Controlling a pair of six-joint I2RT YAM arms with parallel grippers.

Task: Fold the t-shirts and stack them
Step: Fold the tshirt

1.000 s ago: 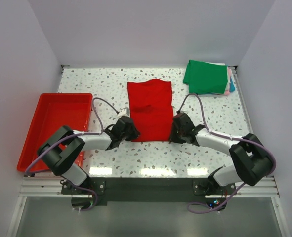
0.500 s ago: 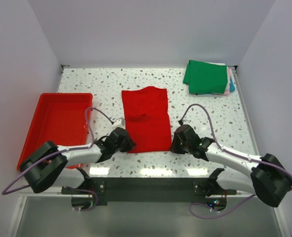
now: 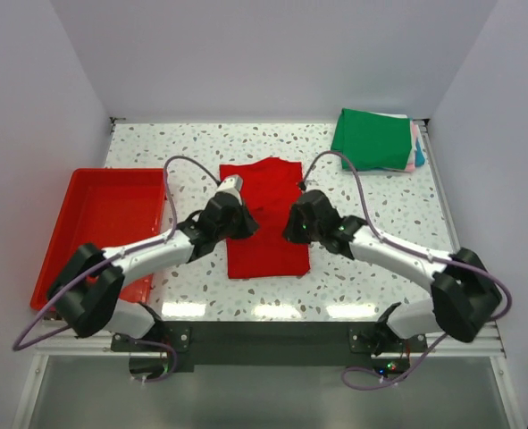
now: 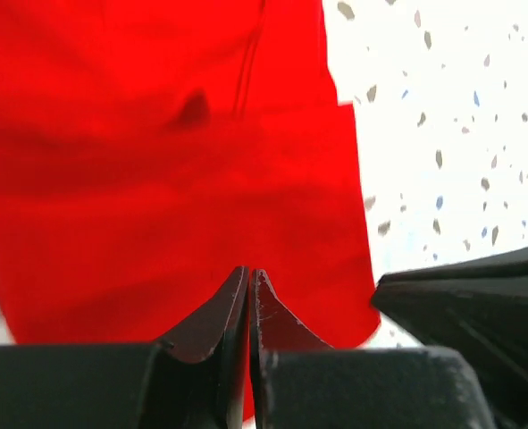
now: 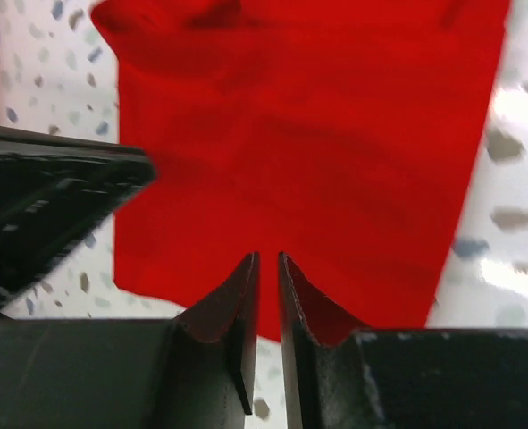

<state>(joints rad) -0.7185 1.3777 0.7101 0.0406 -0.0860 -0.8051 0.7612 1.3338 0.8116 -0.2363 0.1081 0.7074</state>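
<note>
Red t-shirt [image 3: 268, 259]: soft plain cloth, folded to a tall rectangle with faint creases, flat at the middle of the counter [image 3: 174, 147]. Its near edge is straight. 1 dark pucker shows in the left wrist view.

Left fingers [image 4: 214, 313]: black, wedge-shaped, all but pressed together with only a hairline slit. They sit over the shirt's left side about halfway up. The cloth lies beneath and beyond the tips. No cloth seen nipped; can't tell if the tips touch it.

Right fingers [image 5: 232, 299]: same black wedges, a narrow sliver apart, red showing through the slit. They sit over the shirt's right side, level with the left pair. Nothing seen pinched.

The 2 pairs face each other across the shirt, each visible in the other's wrist view.

Green t-shirt [image 3: 372, 138]: folded square, on top of a stack at the far right corner, with pink, white and teal edges peeking out on its right.

Counter: white, speckled stone look.

Tray [image 3: 103, 214]: rigid red plastic, rectangular, at the left edge, well apart from the shirt.
</note>
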